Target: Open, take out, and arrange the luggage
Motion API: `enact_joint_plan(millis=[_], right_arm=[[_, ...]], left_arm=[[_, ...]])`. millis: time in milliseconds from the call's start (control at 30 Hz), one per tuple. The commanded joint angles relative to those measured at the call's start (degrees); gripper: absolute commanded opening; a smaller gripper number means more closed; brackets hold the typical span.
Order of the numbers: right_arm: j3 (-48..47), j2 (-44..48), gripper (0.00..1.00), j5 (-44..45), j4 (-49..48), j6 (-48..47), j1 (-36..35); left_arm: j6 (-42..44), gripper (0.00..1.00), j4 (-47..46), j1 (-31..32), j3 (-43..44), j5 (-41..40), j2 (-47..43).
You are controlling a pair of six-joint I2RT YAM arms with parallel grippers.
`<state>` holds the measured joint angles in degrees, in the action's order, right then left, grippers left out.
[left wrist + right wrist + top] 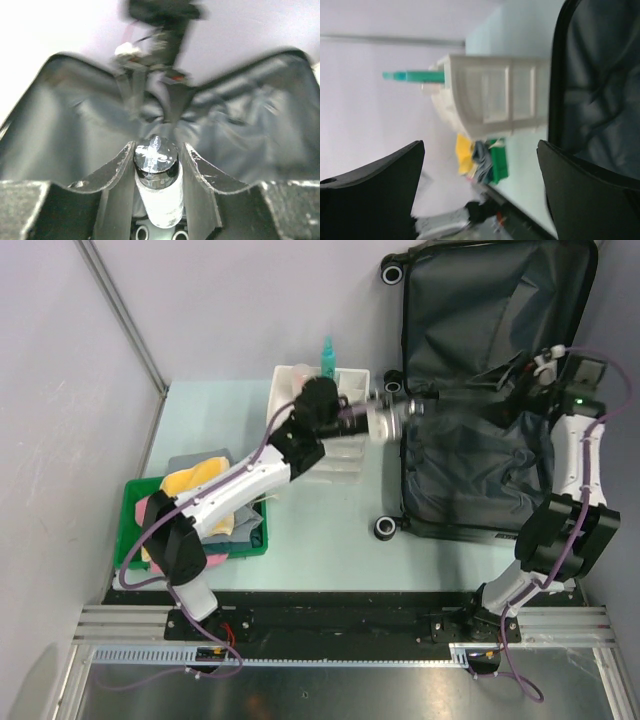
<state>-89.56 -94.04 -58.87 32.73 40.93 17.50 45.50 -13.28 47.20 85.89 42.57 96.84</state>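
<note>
Luggage [480,440] gets clipped by the top cam's upper edge, at the far right corner of the counter [320,540]. Left pincer [395,418] is just a smear from above, & the small bottle [156,200] it's clamping has its base just above the wrist cam's bottom edge. Left arm [240,485] hides part of the white drawer box [350,455] + green tray [130,510]. Right wrist cam's all soft, tray contents unreadable tbh.

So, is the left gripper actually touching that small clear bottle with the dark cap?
Touching. The left wrist view shows the left gripper closed on the small bottle, with both fingers pressed against its dark cap and no gap on either side.
</note>
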Motion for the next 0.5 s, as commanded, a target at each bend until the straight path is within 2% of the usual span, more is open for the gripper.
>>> enact_joint_plan(millis=[0,33,167,300,467], right_arm=[[-8.61,-0.53,1.0,5.0,0.67,-7.44,4.29],[-8.88,-0.7,1.0,4.65,0.32,-7.18,4.65],[-11.33,-1.67,1.0,2.71,0.31,-9.27,5.44],[-13.27,-1.67,1.0,3.06,1.54,-12.01,5.71],[-13.19,-1.67,1.0,2.71,2.34,-13.42,5.88]], left_arm=[[-38.0,0.0,-8.08,-5.7,14.12,-22.4,1.77],[-40.81,0.0,-8.08,-6.24,15.0,-24.09,2.04],[-43.21,0.0,-8.08,-8.17,16.42,-31.75,2.57],[-44.87,0.0,-6.85,-10.89,17.47,-32.72,4.41],[-51.12,0.0,-5.53,-13.19,18.53,-29.47,6.43]])
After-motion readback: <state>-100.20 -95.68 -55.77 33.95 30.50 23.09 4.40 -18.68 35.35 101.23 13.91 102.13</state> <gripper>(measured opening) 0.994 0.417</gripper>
